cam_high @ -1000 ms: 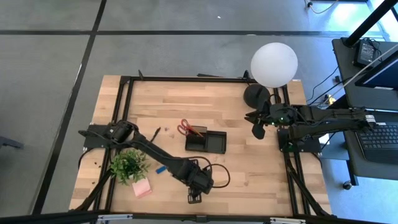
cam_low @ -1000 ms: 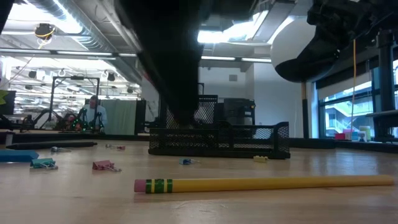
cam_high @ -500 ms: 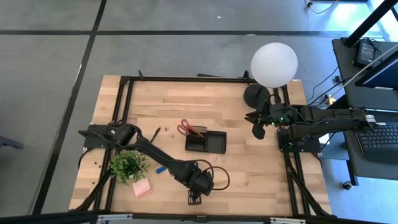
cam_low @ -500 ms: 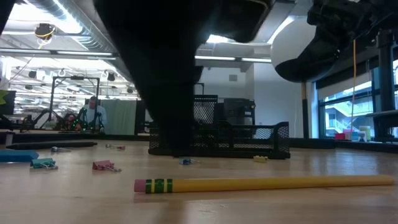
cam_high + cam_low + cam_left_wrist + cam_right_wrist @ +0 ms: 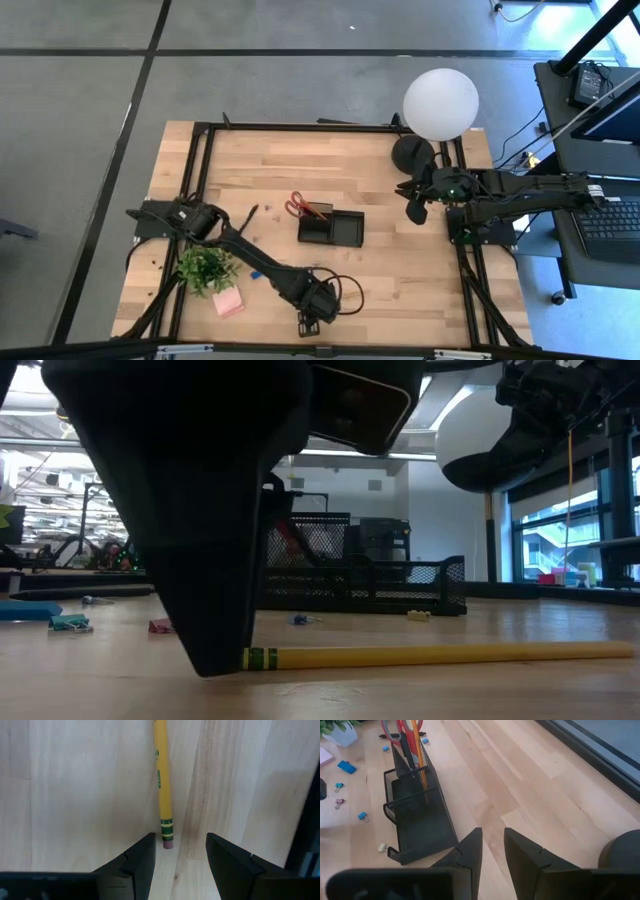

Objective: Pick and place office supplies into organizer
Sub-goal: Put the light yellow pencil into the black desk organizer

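Lying just ahead of the left gripper's (image 5: 177, 857) spread fingers (image 5: 142, 862): the pencil's (image 5: 161, 780) eraser end.

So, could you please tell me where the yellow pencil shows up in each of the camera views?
High view: hidden under the left gripper at the table's near edge.
Low view: yellow pencil lies across the foreground, its eraser end behind the gripper.
Left wrist view: between the open fingers, eraser end nearest.
Right wrist view: not in it.
Shared landmark: the black organizer.
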`<state>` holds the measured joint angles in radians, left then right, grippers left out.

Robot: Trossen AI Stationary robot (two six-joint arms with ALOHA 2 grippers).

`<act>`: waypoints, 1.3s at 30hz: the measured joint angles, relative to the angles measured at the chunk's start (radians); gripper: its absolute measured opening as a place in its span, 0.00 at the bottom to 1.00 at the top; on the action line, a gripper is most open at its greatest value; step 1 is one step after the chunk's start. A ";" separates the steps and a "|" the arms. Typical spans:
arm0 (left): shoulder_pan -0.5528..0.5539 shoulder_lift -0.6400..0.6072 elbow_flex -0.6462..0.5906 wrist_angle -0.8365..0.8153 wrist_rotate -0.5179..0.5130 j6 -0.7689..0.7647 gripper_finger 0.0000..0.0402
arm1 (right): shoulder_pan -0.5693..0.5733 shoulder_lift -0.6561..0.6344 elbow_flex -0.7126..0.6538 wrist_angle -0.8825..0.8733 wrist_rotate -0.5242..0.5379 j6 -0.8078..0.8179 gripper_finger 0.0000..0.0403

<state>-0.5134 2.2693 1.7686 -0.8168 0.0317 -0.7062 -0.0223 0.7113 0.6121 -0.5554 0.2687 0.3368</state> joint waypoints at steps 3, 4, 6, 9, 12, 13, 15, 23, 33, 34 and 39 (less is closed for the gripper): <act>-0.004 0.003 0.002 0.000 -0.029 -0.016 0.42 | 0.000 0.000 0.000 0.000 0.000 0.000 0.21; -0.003 0.003 0.001 0.001 -0.031 -0.017 0.42 | 0.000 0.000 0.000 0.001 0.000 0.000 0.21; -0.003 0.003 0.001 0.001 -0.042 -0.017 0.42 | 0.000 0.000 0.000 0.001 0.000 0.000 0.21; -0.003 0.004 0.001 0.001 -0.057 -0.017 0.42 | 0.000 0.000 0.000 0.002 0.000 0.000 0.21; -0.002 0.004 0.000 0.002 -0.062 -0.017 0.41 | 0.000 0.000 0.000 0.002 0.000 0.000 0.21; -0.002 0.005 0.000 0.002 -0.063 -0.017 0.41 | 0.000 0.000 0.000 0.002 0.000 0.000 0.21; -0.002 0.005 0.000 0.001 -0.063 -0.016 0.38 | 0.000 0.000 0.000 0.003 0.000 0.000 0.21; 0.000 0.006 -0.001 -0.001 -0.065 -0.014 0.32 | 0.000 0.000 0.000 0.004 0.000 -0.002 0.21; 0.000 0.008 -0.003 0.040 -0.107 -0.030 0.34 | 0.000 0.000 0.000 0.004 0.000 -0.001 0.21; 0.000 0.008 -0.003 0.040 -0.109 -0.030 0.34 | 0.000 0.000 0.000 0.004 0.000 -0.001 0.21; 0.000 0.008 -0.002 0.034 -0.111 -0.029 0.31 | 0.000 0.000 0.000 0.004 0.000 -0.001 0.21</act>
<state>-0.5133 2.2772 1.7664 -0.7824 -0.0788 -0.7353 -0.0221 0.7113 0.6125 -0.5514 0.2687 0.3357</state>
